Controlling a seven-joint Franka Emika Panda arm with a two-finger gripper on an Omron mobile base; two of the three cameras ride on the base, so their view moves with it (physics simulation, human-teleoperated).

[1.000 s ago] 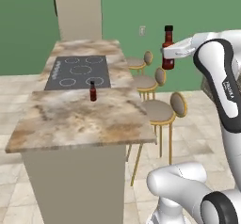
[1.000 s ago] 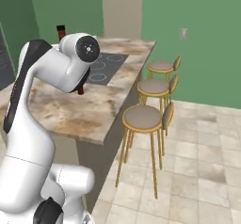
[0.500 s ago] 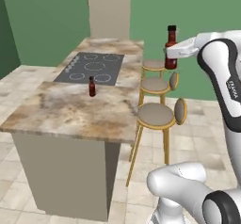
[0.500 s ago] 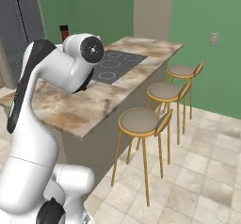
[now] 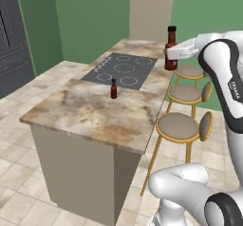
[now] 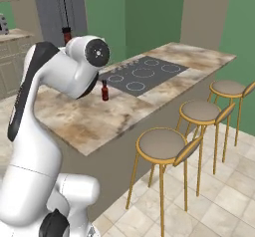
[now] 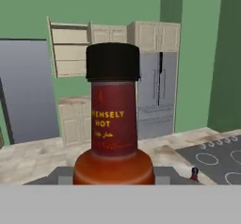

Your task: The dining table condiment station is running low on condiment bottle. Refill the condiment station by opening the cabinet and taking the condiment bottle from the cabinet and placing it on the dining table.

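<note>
Red-brown glass fills our hand view: the end effector [image 5: 172,55] grips the condiment bottle [image 5: 171,49] upright, above the stools beside the dining table [image 5: 95,116]. Our base has swung round over the last second, bringing that marble counter nearer, so placing comes next. A smaller bottle [image 5: 113,88] stands by the cooktop [image 5: 122,71]; the cabinet [image 7: 70,49] hangs open across the green room.

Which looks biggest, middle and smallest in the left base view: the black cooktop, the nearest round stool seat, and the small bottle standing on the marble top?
1. Black cooktop, the largest.
2. Nearest round grey stool seat with its yellow rim; being closer to the camera enlarges it.
3. Small red-brown bottle with a black cap, clearly the smallest.
</note>
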